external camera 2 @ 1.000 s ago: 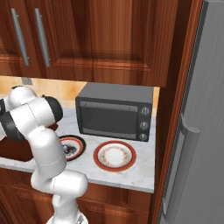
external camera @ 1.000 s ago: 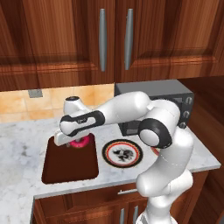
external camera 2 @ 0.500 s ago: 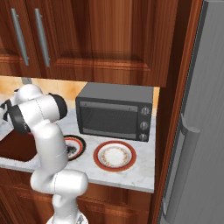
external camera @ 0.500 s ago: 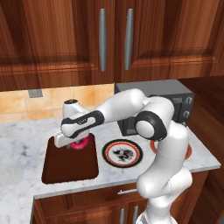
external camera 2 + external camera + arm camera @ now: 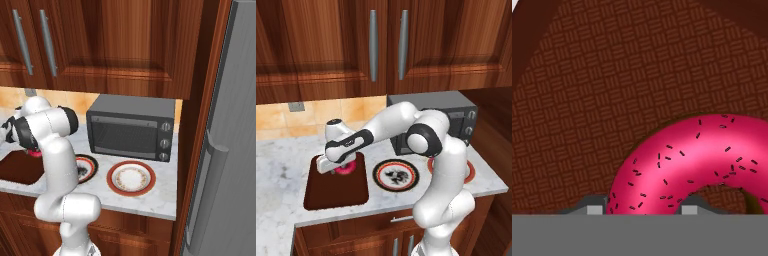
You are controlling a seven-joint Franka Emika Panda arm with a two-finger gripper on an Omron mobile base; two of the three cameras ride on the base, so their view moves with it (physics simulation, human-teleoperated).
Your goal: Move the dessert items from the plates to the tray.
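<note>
My gripper [image 5: 332, 169] hangs low over the tray's [image 5: 336, 192] far edge, and my own hand hides some of the donut [image 5: 346, 168]; from the left base camera a good part of the pink ring shows beside it. Close up, the donut [image 5: 697, 165] fills the lower right of my hand view, cut off at the frame, with my two fingertips [image 5: 596, 207] straddling its near side, one outside the ring and one at the hole. My jaws look pinched on it, though the contact itself is hard to make out. The black-rimmed plate [image 5: 396, 174] sits bare near the counter's front edge. My arm cuts off half the orange-rimmed plate [image 5: 470, 171]; the right view shows that plate [image 5: 131, 178] whole.
</note>
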